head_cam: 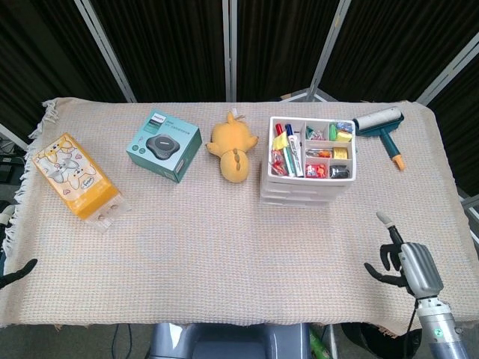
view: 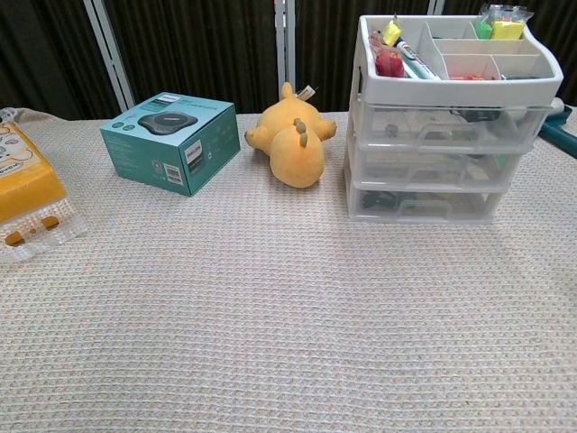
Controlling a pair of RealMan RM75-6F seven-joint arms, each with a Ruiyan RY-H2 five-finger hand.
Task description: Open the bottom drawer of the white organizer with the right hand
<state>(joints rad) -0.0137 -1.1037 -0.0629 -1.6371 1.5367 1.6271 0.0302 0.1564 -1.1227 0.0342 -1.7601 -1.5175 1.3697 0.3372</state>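
The white organizer stands right of the table's middle, its top tray full of pens and small items. In the chest view the organizer shows three clear drawers, all pushed in; the bottom drawer has a handle at its front centre. My right hand hovers near the table's front right edge, well short of the organizer. It is turned on its side, one finger stretched forward and the others bent, holding nothing. Only fingertips of my left hand show at the left edge. Neither hand appears in the chest view.
A yellow plush toy lies just left of the organizer. Further left are a teal box and a yellow snack pack. A lint roller lies at the back right. The cloth-covered table spreads in front of the drawers.
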